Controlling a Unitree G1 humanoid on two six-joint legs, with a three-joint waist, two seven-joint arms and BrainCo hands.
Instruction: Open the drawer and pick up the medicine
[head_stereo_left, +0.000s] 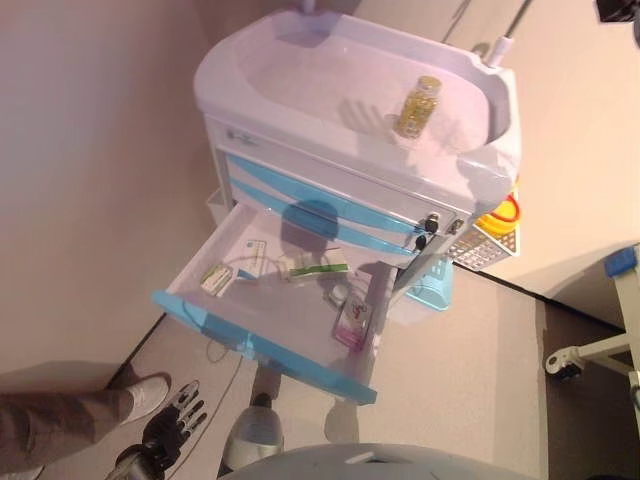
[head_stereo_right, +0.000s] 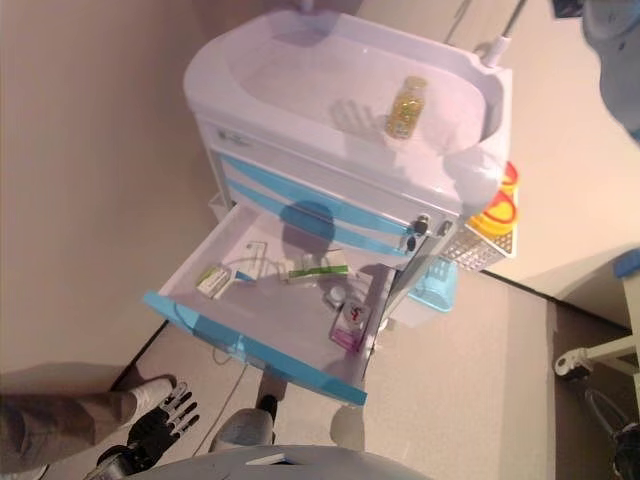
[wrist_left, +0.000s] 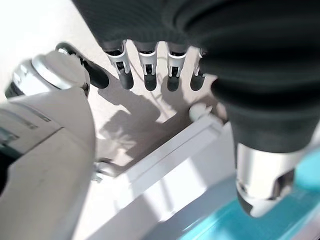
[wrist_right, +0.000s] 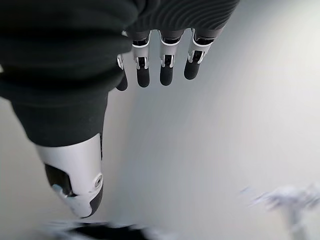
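A white cart (head_stereo_left: 300, 70) with blue-trimmed drawers stands ahead. Its lowest drawer (head_stereo_left: 262, 348) is pulled wide open. Inside lie a pink medicine box (head_stereo_left: 353, 322) near the right front, a green and white box (head_stereo_left: 318, 268) at the back and a small box (head_stereo_left: 216, 278) on the left. A yellow bottle (head_stereo_left: 419, 106) stands on the cart top. My left hand (head_stereo_left: 172, 425) hangs open and empty below the drawer's front, near the floor. My right hand (wrist_right: 150, 55) shows only in the right wrist view, fingers straight, holding nothing, before a plain pale surface.
A person's trouser leg (head_stereo_left: 55, 425) and white shoe (head_stereo_left: 148, 395) are just left of my left hand. A wire basket (head_stereo_left: 485, 245) with a yellow item hangs on the cart's right side. A wheeled frame (head_stereo_left: 590, 355) stands at the far right. A wall runs along the left.
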